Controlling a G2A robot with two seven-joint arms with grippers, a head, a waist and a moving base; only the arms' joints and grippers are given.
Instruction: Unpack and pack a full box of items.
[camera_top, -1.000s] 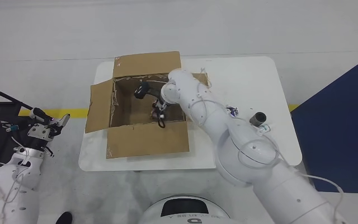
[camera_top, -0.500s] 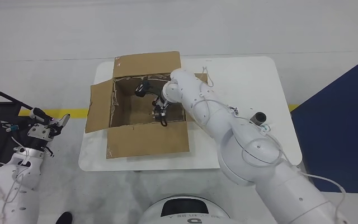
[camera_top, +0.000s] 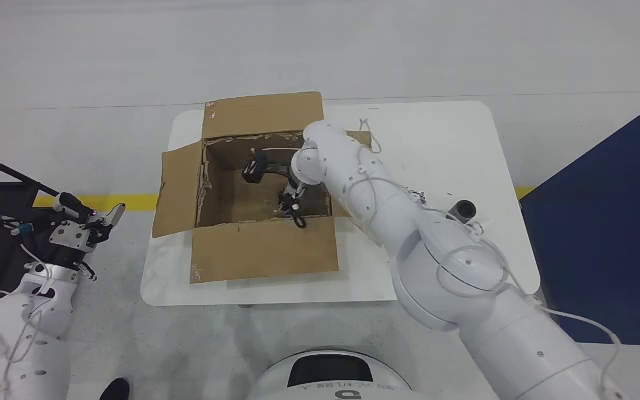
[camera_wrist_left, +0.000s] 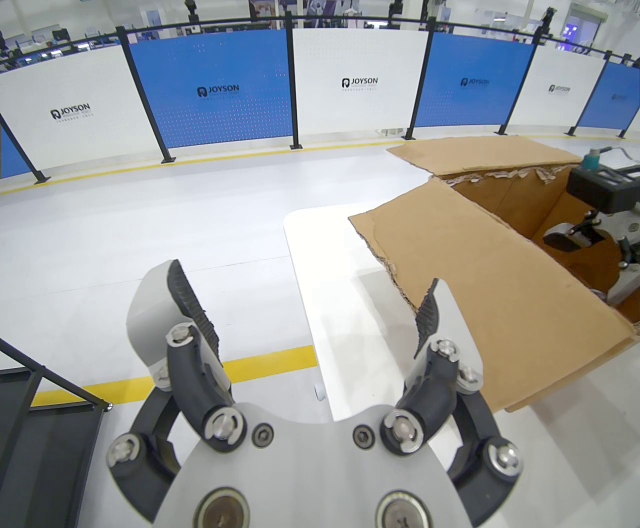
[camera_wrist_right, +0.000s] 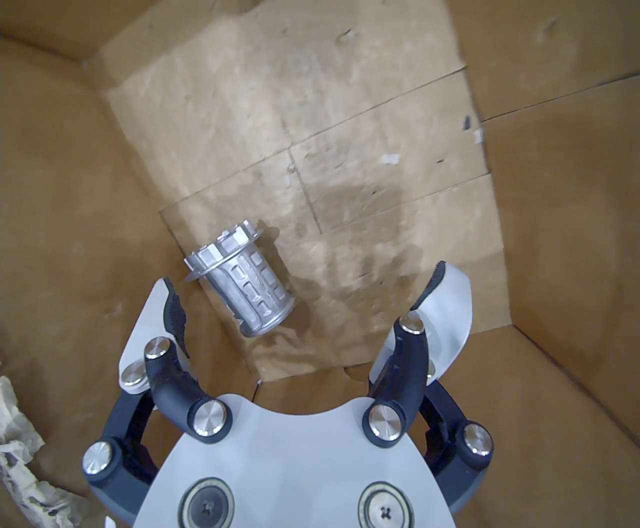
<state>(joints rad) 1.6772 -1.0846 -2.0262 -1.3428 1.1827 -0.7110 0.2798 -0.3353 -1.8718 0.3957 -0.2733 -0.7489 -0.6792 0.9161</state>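
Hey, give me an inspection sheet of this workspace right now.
Surface: white table, carrying the box.
Job's things: cardboard box open, flaps out; ribbed metal cylinder lying sideways on box floor; dark cylinder on table outside box.
Clutter: torn paper shreds along box rim.
End effectors: right end effector open, inside box, not touching ribbed metal cylinder; left end effector open, empty, beside table.
Cables: white cable along right arm.
Surroundings: blue-and-white fence panels; yellow floor line.

The left tool (camera_wrist_left: 304, 280), fingers spread wide, hangs near the white worktop (camera_wrist_left: 325, 320), which carries an open-flapped cardboard box (camera_wrist_left: 480, 280).
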